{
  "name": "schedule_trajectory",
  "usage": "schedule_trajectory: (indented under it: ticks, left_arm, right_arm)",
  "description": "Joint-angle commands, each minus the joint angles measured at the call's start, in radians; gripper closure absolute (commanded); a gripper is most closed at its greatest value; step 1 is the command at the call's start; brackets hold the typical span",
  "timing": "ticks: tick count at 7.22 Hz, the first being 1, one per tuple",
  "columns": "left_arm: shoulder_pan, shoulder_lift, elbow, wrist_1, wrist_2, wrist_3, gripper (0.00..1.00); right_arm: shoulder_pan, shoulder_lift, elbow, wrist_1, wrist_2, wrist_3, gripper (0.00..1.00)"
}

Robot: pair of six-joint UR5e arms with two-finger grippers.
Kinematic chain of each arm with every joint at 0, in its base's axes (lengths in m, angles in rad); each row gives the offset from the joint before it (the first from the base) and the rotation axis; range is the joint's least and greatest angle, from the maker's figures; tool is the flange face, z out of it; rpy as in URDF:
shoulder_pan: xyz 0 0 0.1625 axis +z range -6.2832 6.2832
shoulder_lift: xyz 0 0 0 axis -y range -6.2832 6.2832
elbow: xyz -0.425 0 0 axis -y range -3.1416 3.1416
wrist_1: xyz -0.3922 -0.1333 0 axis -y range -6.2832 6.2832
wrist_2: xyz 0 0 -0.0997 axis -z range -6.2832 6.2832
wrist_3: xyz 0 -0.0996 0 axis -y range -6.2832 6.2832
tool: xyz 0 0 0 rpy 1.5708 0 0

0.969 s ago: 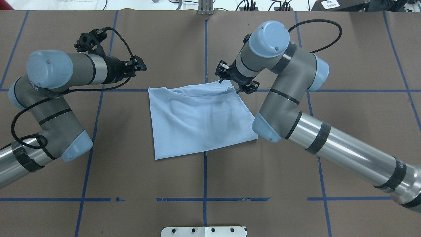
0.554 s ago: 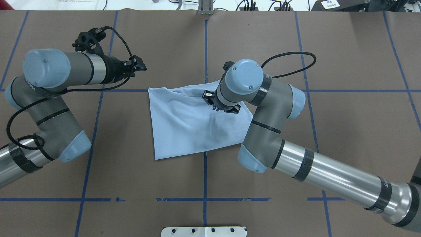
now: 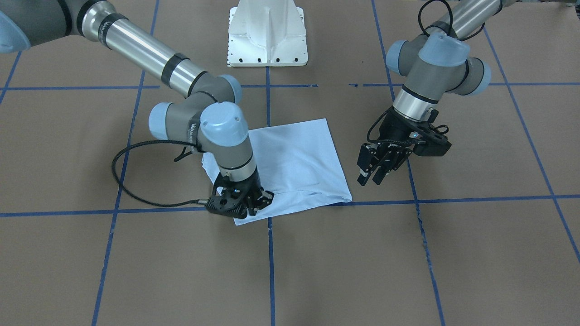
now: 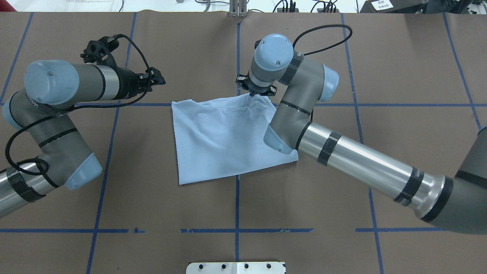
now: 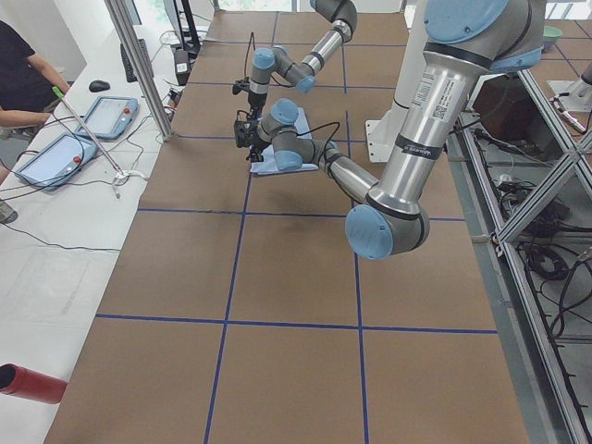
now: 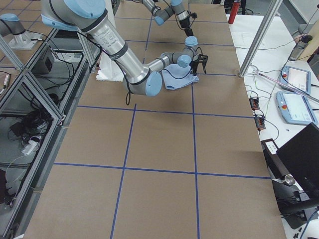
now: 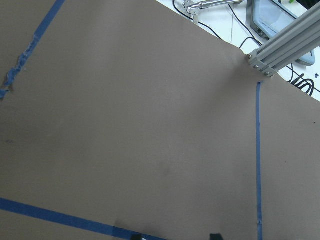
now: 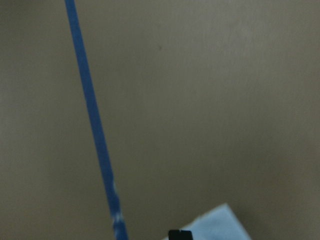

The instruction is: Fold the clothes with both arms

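The right arm's black fingers [image 4: 254, 94], over the shirt's middle a moment ago, now sit at the far right corner of the folded light blue T-shirt [image 4: 224, 140], which lies unmoved on the brown paper-covered surface [image 4: 342, 171]. I cannot tell whether they grip it. The left arm's black fingers [image 3: 364, 174] hover open off the shirt's left side, barely shifted.

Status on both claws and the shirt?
Left claw open, empty, off to the side. Right claw down on far right corner of the folded T-shirt, grip unclear. Nothing in the way.

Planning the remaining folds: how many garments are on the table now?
1: the light blue T-shirt, folded at the centre of the table, the right gripper at its far corner. Another beneath would be hidden.
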Motion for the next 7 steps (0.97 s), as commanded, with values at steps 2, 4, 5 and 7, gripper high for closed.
schedule_trajectory:
  ticks: [2,4,5,7]
  left_arm:
    - [-0.027,0.043,-0.009,0.0,-0.006,0.172,0.46]
    - [-0.221,0.147,-0.011,0.0,-0.223,0.537,0.46]
    - [-0.352,0.213,-0.005,0.002,-0.333,0.768,0.46]
    - [-0.595,0.276,0.001,0.183,-0.507,1.158,0.46]
  right_arm:
    - [0.17,-0.12,0.064,0.001,0.197,-0.121,1.0]
    - [0.284,-0.322,0.214,-0.004,0.293,-0.282,1.0]
    - [0.375,-0.389,0.247,-0.025,0.354,-0.392,1.0]
    - [0.502,-0.552,0.378,-0.106,0.42,-0.676,1.0]
